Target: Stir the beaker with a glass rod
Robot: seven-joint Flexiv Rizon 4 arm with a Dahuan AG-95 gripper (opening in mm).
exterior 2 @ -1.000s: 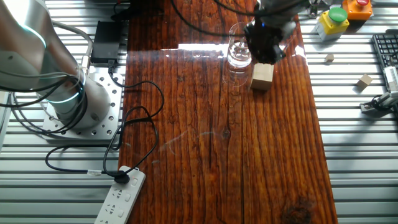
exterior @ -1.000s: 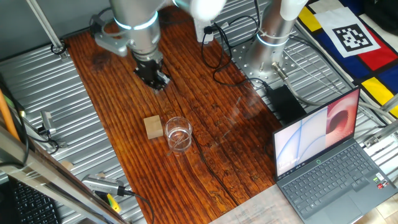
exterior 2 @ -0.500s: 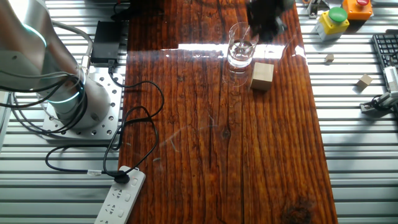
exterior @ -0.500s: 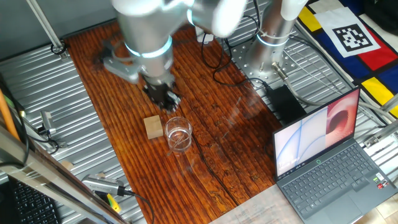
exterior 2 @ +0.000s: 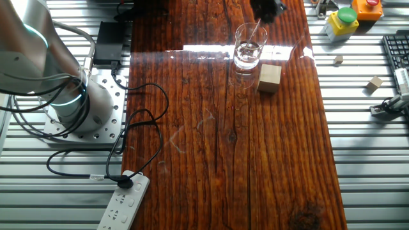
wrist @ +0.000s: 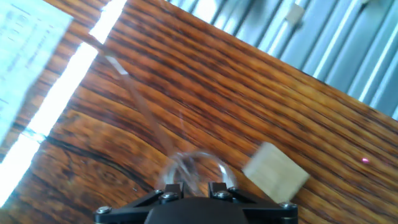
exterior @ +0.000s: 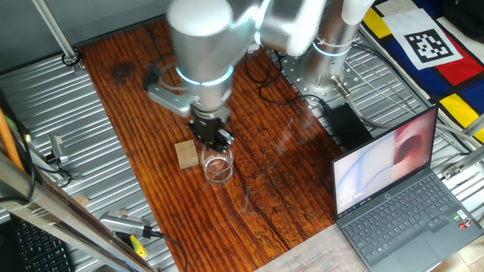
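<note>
The beaker (exterior: 217, 163) is a small clear glass cylinder standing on the wooden table, right next to a tan wooden block (exterior: 186, 154). My gripper (exterior: 213, 139) hangs directly above the beaker's rim. It is slightly open and holds nothing; a thin glass rod (exterior 2: 255, 30) slants down into the beaker (exterior 2: 247, 54). In the hand view the rod (wrist: 134, 99) runs away from my gripper (wrist: 195, 185) across the beaker's rim (wrist: 214, 165), with the block (wrist: 275, 173) to the right. In the other fixed view only the gripper's lower end (exterior 2: 267, 7) shows at the top edge, with the block (exterior 2: 269, 78) beside the beaker.
An open laptop (exterior: 393, 185) sits at the table's near right. A black adapter (exterior: 344, 121) and cables (exterior: 253, 193) lie by the arm's base (exterior: 321, 68). A power strip (exterior 2: 121, 201) and a button box (exterior 2: 342, 19) lie on the metal surround.
My gripper has moved from the table's far side to right over the beaker, carrying nothing. The rod still reaches into the beaker. Beaker and block have not moved.
</note>
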